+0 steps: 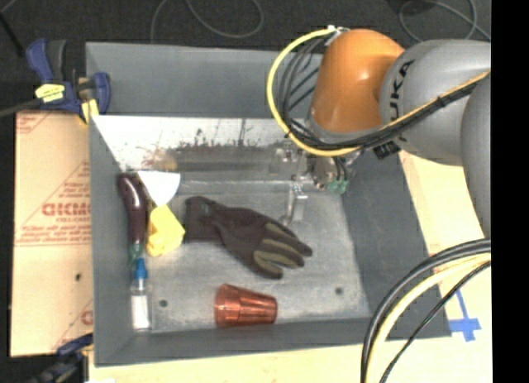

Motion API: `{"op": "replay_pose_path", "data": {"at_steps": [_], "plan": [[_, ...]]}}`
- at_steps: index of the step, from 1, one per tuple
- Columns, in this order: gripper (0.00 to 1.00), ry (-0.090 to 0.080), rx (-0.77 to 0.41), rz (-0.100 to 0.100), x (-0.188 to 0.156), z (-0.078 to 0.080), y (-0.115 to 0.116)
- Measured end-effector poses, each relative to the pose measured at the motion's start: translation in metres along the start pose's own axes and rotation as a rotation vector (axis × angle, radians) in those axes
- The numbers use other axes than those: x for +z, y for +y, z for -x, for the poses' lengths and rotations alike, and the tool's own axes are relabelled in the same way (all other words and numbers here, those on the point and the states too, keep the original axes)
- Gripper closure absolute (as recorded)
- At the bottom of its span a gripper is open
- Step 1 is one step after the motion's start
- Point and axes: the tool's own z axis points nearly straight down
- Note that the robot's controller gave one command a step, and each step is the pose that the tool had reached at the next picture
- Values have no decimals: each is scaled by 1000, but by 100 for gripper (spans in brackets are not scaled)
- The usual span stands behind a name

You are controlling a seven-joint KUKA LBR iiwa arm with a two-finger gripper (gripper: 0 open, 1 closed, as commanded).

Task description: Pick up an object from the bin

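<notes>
Several loose things lie in the grey metal bin (331,278), and the largest is a dark brown glove (235,231) lying flat near the middle of the floor. Its cuff points to the view's left and its olive-tipped fingers to the right.

The pincer (297,199) hangs just above and beyond the glove's finger end, on the side of the glove towards the bin's far wall. It is the nearest part of the arm to the glove. Whether it touches the glove cannot be told, nor whether the pincer is apart or together, and nothing can be seen clamped in it. Above it sits the arm's orange cover (355,75), with black and yellow cables (285,104) looping round its left side.

Just beside the glove's cuff lies a small yellow block (165,231). Further left of the glove, past the block, a dark maroon handle-shaped thing (132,203) lies lengthwise along the bin's wall. Below that, left of and nearer than the glove, is a slim clear bottle with a blue neck (140,294). On the near side of the glove, apart from it, a copper-coloured cup (245,305) lies on its side with its wide mouth towards the left.
</notes>
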Motion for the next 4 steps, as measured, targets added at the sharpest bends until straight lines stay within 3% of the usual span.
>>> {"op": "replay_pose_path", "data": {"at_steps": [1, 2, 3, 4], "plan": [[0, -8, 0, 0, -5, 2, 0], [0, -16, 72, 0, 13, -8, 4], [0, -7, 159, 1, 55, -25, 13], [100, -17, 325, 2, 70, -28, 30]]}}
